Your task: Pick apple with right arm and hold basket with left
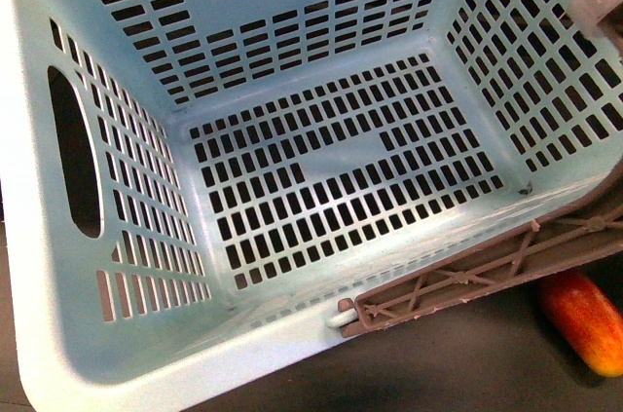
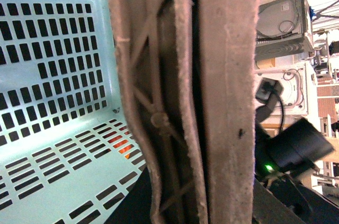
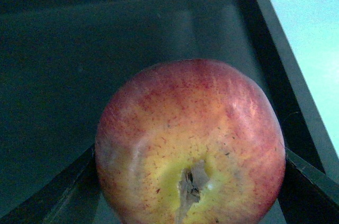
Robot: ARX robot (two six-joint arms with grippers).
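Note:
The turquoise basket (image 1: 321,71) fills the front view, tilted, with nothing inside it. Its brown latticed handle (image 1: 467,276) lies along the near right rim. In the left wrist view that handle (image 2: 222,91) runs close up through the middle, and my left gripper (image 2: 201,211) is shut on it; the fingers are mostly hidden. The basket's slotted inside (image 2: 53,75) shows beside it. In the right wrist view my right gripper (image 3: 190,195) is shut on the red apple (image 3: 190,139), yellowish stem dimple facing the camera, with dark fingers (image 3: 312,181) at both sides. Neither arm shows in the front view.
An oblong red-to-yellow fruit (image 1: 587,319) lies on the dark table (image 1: 438,363) just outside the basket's near right corner. A pale turquoise surface (image 3: 307,23) is beside the apple. Lab equipment and a black camera (image 2: 296,147) are beyond the handle.

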